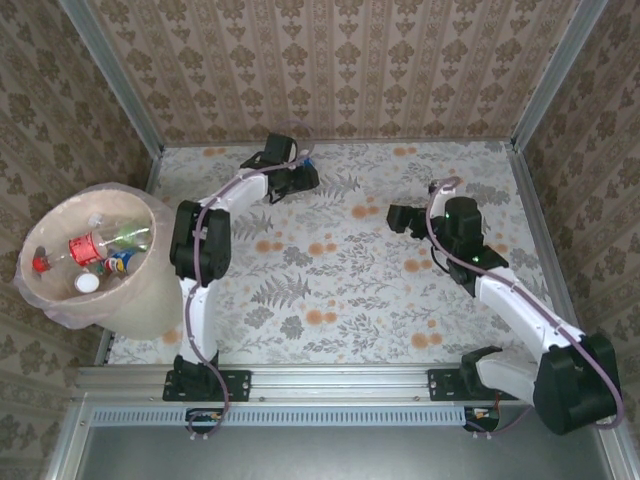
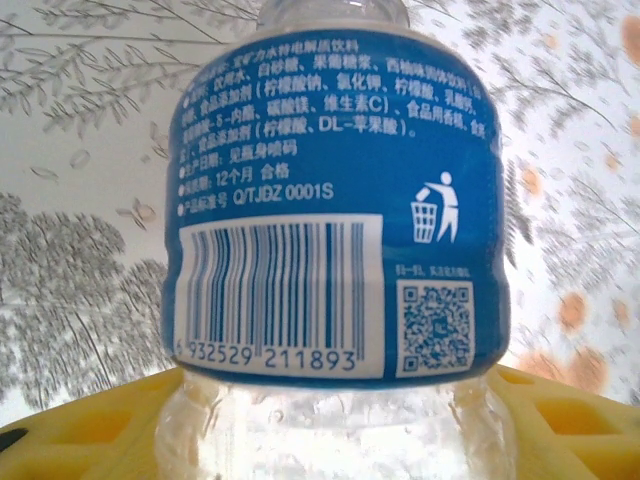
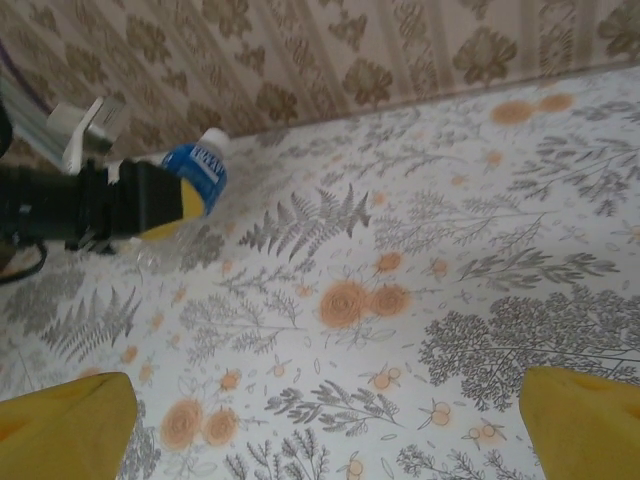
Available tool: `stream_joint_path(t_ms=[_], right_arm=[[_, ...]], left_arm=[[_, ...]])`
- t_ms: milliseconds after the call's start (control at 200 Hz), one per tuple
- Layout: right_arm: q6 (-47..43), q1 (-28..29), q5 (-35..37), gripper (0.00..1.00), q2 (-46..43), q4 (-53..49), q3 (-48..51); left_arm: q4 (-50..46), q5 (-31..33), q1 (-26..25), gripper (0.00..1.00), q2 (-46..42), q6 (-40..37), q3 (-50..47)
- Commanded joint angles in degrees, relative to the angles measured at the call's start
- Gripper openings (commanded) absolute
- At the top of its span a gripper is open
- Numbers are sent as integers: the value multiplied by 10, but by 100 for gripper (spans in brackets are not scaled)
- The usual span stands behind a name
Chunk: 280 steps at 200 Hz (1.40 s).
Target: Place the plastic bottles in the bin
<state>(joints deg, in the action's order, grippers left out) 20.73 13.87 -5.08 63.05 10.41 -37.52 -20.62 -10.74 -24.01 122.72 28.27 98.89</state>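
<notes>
A: Left tool (image 1: 296,168), where is it?
B: At the far edge of the bench (image 1: 340,300), left of middle, close to the wall (image 1: 350,60). It's clamped on a blue-label bottle (image 2: 335,200), with yellow pads (image 2: 90,425) against both sides of the clear body.
A: Is the bottle lifted or lying on the bench?
B: Lifted. The right wrist view shows its white cap pointing toward the wall.
A: Right tool (image 1: 398,217)?
B: Fingers spread wide, nothing between them. It's over the bench right of middle, facing the left tool and well apart from it.
A: Bin (image 1: 150,305)?
B: On the bench at its left edge, beside the left arm, lined with a clear bag. Several bottles (image 1: 85,247) lie inside. One has a red label, one looks greenish, and the rest are too small to sort.
</notes>
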Motion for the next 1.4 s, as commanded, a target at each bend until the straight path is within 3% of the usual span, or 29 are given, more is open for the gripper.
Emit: stream_joint_path(t_ms=[0, 415, 620, 890, 995, 1225, 1395], right_arm=[[44, -3, 52, 100, -28, 74, 43], [90, -3, 39, 100, -50, 122, 90], [88, -3, 34, 100, -50, 123, 90], [74, -3, 33, 100, -29, 122, 76], [68, -3, 30, 100, -19, 123, 70], [61, -2, 23, 100, -10, 117, 60], [49, -3, 20, 100, 2, 110, 43]], left_arm=[[3, -1, -17, 63, -83, -26, -32], [-110, 106, -54, 63, -363, -86, -174], [-243, 167, -54, 63, -461, -138, -138], [-440, 392, -48, 66, -513, -171, -23], [-494, 479, -12, 67, -513, -163, 22], [-481, 545, 95, 66, -535, -151, 27], [-473, 615, 168, 66, -532, -90, 5]])
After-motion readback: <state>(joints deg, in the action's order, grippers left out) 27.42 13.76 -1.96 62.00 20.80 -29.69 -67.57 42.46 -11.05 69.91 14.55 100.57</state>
